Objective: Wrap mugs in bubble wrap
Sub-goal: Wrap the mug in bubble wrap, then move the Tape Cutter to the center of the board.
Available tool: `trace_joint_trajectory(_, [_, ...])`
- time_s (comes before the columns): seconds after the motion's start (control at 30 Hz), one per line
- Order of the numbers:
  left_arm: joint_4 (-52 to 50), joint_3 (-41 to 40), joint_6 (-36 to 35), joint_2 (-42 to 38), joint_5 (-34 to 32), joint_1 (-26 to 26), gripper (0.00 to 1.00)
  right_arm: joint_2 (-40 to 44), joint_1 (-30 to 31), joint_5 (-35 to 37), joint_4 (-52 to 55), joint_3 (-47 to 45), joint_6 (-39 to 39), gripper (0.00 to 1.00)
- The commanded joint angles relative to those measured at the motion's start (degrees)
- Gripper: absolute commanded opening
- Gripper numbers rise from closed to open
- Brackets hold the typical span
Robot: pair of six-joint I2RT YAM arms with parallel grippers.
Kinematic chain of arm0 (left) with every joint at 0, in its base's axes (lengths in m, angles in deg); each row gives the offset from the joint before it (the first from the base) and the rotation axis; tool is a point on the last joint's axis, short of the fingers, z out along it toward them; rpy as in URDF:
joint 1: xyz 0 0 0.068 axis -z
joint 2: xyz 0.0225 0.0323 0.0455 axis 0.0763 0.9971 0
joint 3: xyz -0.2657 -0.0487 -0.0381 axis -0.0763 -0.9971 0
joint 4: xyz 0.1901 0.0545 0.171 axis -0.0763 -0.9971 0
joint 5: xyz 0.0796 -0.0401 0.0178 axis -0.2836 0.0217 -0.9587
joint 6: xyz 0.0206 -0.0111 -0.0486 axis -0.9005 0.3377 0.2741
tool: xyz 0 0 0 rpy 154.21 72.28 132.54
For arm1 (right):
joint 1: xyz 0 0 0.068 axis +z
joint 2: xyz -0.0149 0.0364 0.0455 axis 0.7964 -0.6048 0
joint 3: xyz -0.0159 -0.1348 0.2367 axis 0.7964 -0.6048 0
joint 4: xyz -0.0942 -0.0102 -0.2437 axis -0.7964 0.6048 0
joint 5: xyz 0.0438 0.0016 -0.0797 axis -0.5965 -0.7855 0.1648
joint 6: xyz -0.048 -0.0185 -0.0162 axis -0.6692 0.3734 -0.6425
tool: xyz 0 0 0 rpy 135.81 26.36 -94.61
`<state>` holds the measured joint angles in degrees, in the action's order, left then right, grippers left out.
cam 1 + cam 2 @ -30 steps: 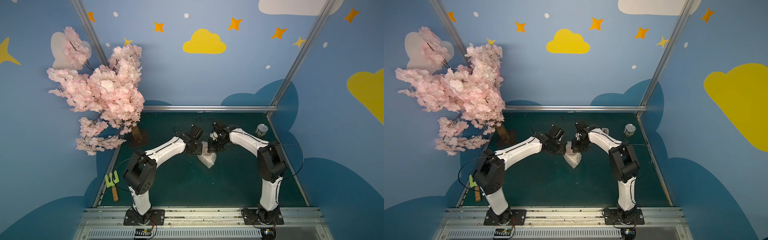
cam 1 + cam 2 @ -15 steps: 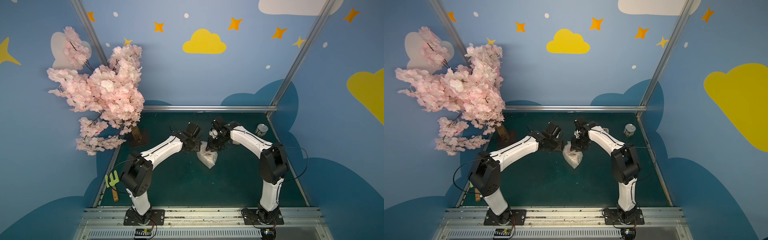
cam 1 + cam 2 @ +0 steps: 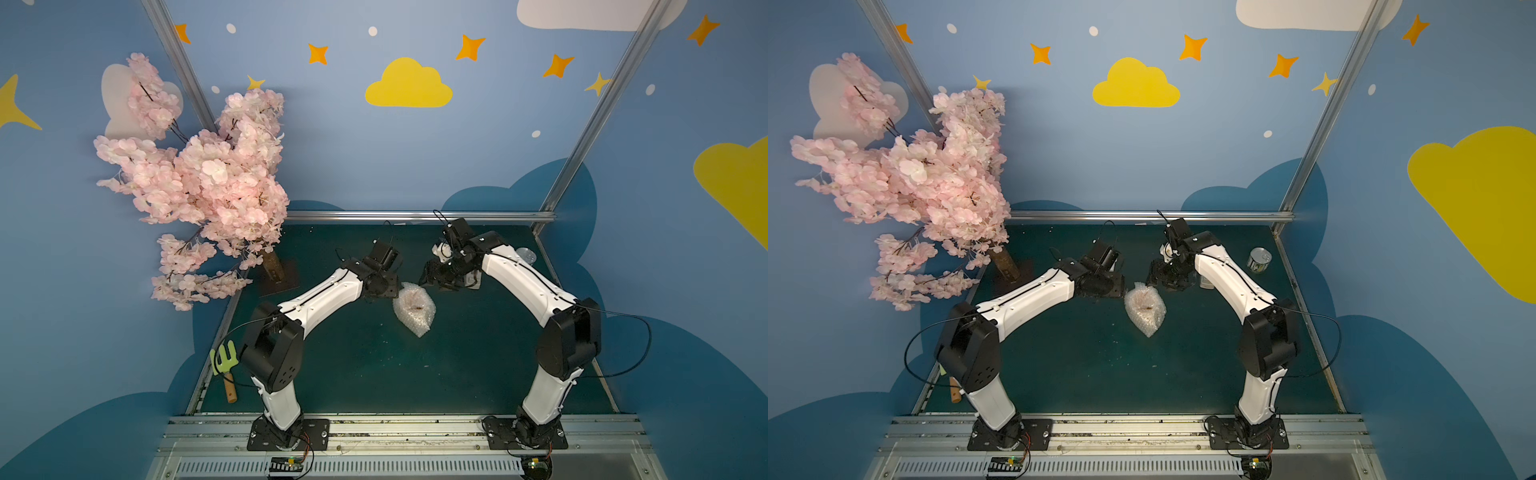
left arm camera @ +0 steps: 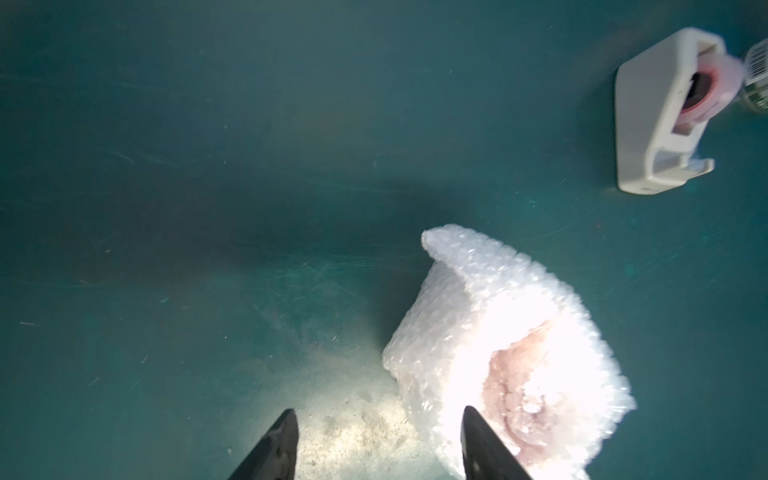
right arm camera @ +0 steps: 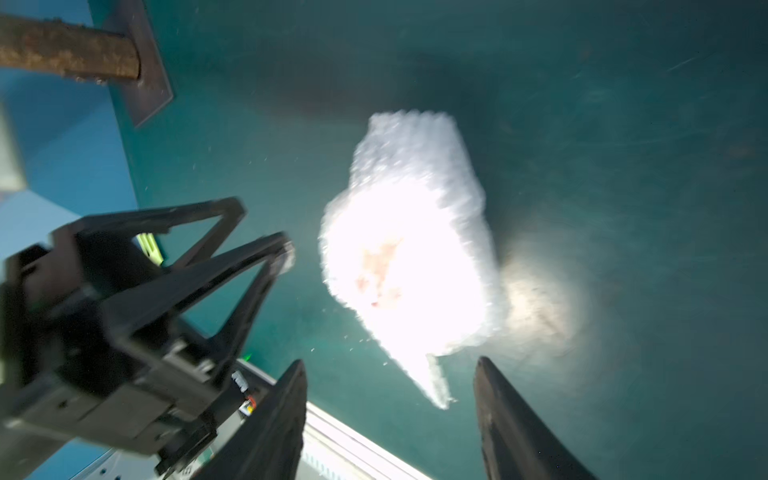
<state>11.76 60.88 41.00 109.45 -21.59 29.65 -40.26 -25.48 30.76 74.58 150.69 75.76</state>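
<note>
A bundle of bubble wrap (image 3: 414,308) (image 3: 1145,307) lies on the green table, between my two arms. The mug is hidden inside it; only a reddish patch (image 4: 519,386) shows through the wrap. My left gripper (image 3: 384,286) hovers just left of the bundle's far end. It is open in the left wrist view (image 4: 379,410), with bare table between the fingers and one finger overlapping the edge of the bubble wrap (image 4: 478,324). My right gripper (image 3: 432,278) hangs to the bundle's far right, open (image 5: 390,361) and empty, above the bubble wrap (image 5: 411,249).
A white tape dispenser (image 4: 665,112) stands on the table near a silver can (image 3: 1259,259) at the back right. A pink blossom tree (image 3: 199,187) stands on a base (image 3: 276,274) at the back left. A green garden fork (image 3: 224,365) lies by the left edge.
My right gripper has opened and drawn back from the bundle. My left gripper has moved only slightly. The bundle now lies free on the table.
</note>
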Motion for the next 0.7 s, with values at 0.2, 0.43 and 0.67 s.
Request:
trace_joint_trajectory(0.2, [0.20, 5.93, -1.94, 2.90, 3.84, -1.12, 0.74, -8.77, -13.07, 11.27, -0.68, 4.04, -9.32, 0.74])
trace_joint_trajectory(0.43, [-0.08, 7.96, -2.44, 5.09, 7.32, -1.83, 0.80, -19.91, -16.58, 19.29, -0.43, 12.97, -9.47, 0.80])
trace_joint_trajectory(0.67, [0.19, 7.26, -2.62, 5.05, 9.23, -3.15, 0.82, -26.03, -16.79, 24.70, 0.45, 20.32, -8.39, 0.84])
